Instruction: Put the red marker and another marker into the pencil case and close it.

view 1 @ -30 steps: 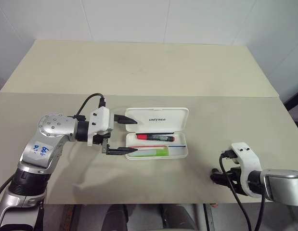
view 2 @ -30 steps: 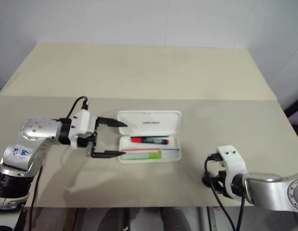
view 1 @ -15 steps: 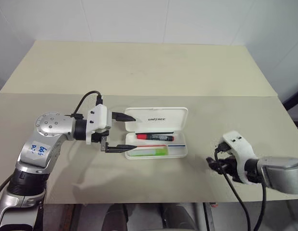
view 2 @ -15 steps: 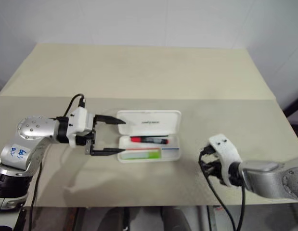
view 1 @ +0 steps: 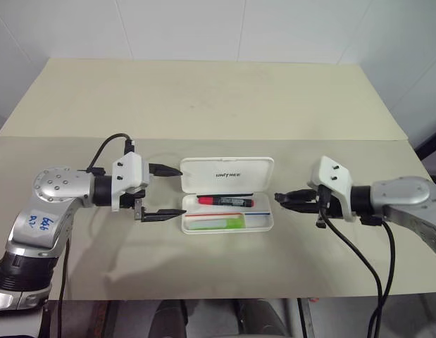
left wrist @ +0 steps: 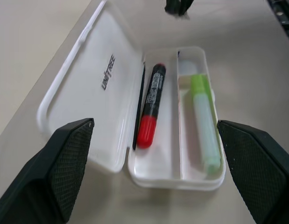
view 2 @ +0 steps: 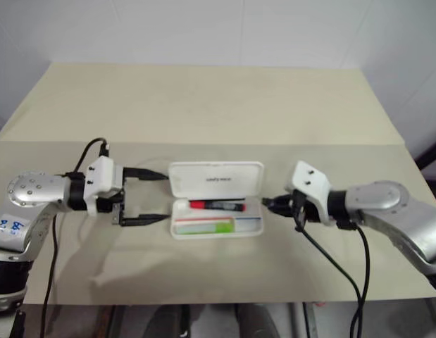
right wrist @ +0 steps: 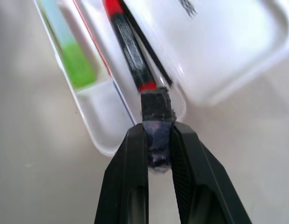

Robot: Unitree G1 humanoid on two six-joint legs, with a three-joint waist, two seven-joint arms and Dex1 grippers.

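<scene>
1. Head camera views show the pencil case (view 1: 228, 194) lying open in the middle of the beige desk (view 1: 203, 98), its lid folded back toward the far side.
2. Inside the tray, the red marker (view 1: 226, 201) lies in the far compartment and the green marker (view 1: 216, 223) in the near one, each lengthwise from left to right, with a divider between them.
3. To the left of the case, the left hand (view 1: 167, 191) points right at it with its fingers spread wide and nothing between them; one fingertip is near the lid's left edge, the other near the tray's left end.
4. To the right of the case, the right hand (view 1: 282, 199) points left at the tray's right end, its fingers clamped on a small dark grey stub (right wrist: 156, 122).
5. In the right wrist view, the stub's tip sits just at the tray's end wall, close to the red marker's red end; whether it touches the wall cannot be told.
6. Apart from the case, the desk surface around both hands is bare.
</scene>
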